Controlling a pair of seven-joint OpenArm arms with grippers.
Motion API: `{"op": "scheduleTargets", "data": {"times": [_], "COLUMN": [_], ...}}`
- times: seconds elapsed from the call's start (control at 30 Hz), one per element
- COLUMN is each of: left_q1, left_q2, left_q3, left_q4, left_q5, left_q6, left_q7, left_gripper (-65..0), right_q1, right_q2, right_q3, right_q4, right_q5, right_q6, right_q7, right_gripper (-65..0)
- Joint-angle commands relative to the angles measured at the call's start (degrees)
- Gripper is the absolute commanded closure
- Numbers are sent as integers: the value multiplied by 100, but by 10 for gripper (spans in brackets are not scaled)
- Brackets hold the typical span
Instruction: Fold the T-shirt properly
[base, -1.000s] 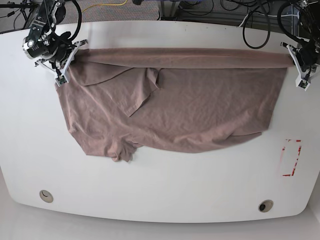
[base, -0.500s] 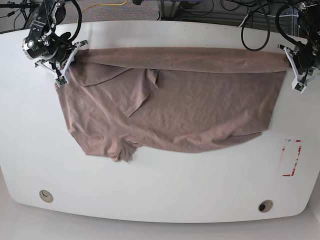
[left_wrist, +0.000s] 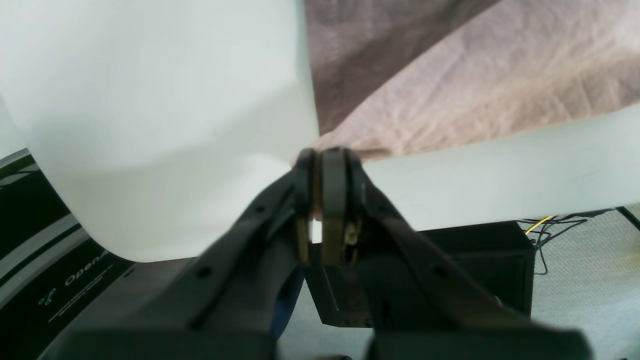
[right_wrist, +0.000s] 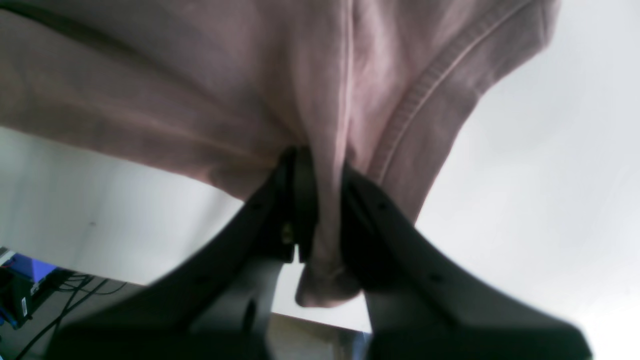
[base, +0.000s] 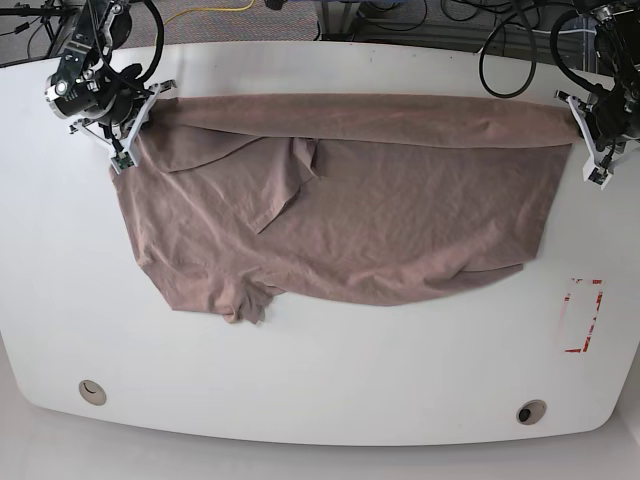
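The mauve-tan T-shirt (base: 350, 220) lies spread and wrinkled on the white table (base: 330, 390), with its far edge folded over into a band stretched between both grippers. At the band's end on the base view's left, my right gripper (base: 138, 122) is shut on the fabric. In the right wrist view a bunched fold of the T-shirt (right_wrist: 330, 100) hangs through the jaws of my right gripper (right_wrist: 322, 167), beside a ribbed hem. My left gripper (base: 583, 130) is at the opposite end. Its jaws (left_wrist: 318, 155) are pressed together on the T-shirt's (left_wrist: 475, 90) corner.
A red-marked rectangle (base: 582, 315) is on the table near its right edge. Two round holes (base: 92, 392) (base: 531, 411) sit near the front edge. Cables (base: 505, 60) lie behind the far edge. One sleeve (base: 240, 300) points toward the front.
My left gripper moved slightly toward the front and inward with the shirt's corner, and the folded band at that end grew wider. The right gripper stayed put.
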Motion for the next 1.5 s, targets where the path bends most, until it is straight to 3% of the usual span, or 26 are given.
{"op": "scheduleTargets", "data": {"times": [0.0,0.43,1.1,1.47], "left_q1": [-38,-372,-2763,-4240], "left_q2": [-106,-88,123,114], "left_q3": [-34,-43,195,590], "left_q4": [85,102,58,-56], "left_q5": [4,-14,57,57], "left_q6": [-8,-8,-8,-8], "left_q7": [-12,-12,-12,-12], "left_gripper": [-3,0,0,0], "right_q1": [35,229,1794,3042], "right_q2": [83,74,127,513], "right_q3": [42,42,24,-20], "right_q4": [116,116,90,63], "right_q5": [15,33,-20,-20], "right_q6": [-10,-10,-10,-10], "right_q7": [51,69,51,51], "right_gripper": [-29,-29,-29,-30]}}
